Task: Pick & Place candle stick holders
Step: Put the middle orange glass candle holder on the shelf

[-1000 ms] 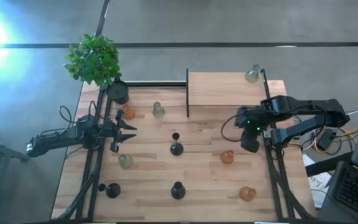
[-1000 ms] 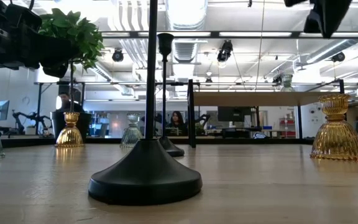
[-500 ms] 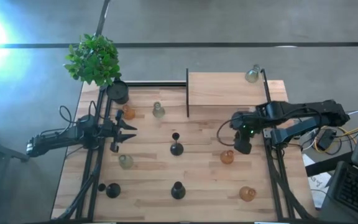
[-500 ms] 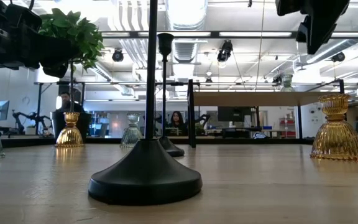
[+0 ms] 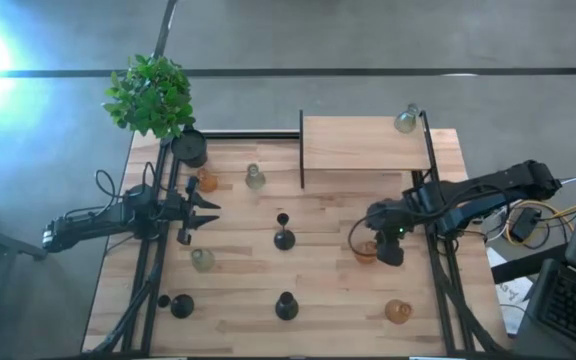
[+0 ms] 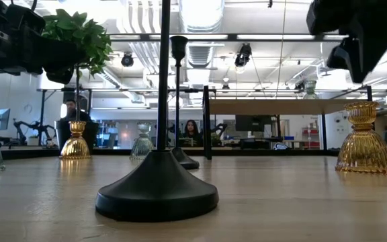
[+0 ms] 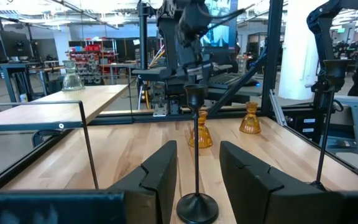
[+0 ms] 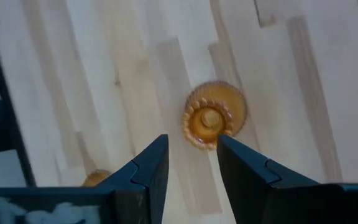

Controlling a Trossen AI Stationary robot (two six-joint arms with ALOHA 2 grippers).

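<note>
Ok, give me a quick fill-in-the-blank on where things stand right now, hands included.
1. The right hand hangs open above an ____ glass holder.
2. One clear holder stands on the raised ____ at the table's far edge.
3. The left hand waits over the table's ____ side, holding nothing.
4. Beside the black pot is a green ____.

Missing words: amber; shelf; left; plant

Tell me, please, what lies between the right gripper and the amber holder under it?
Nothing: the right wrist view shows open air between the right gripper and the amber holder, with bare table around it.
</note>
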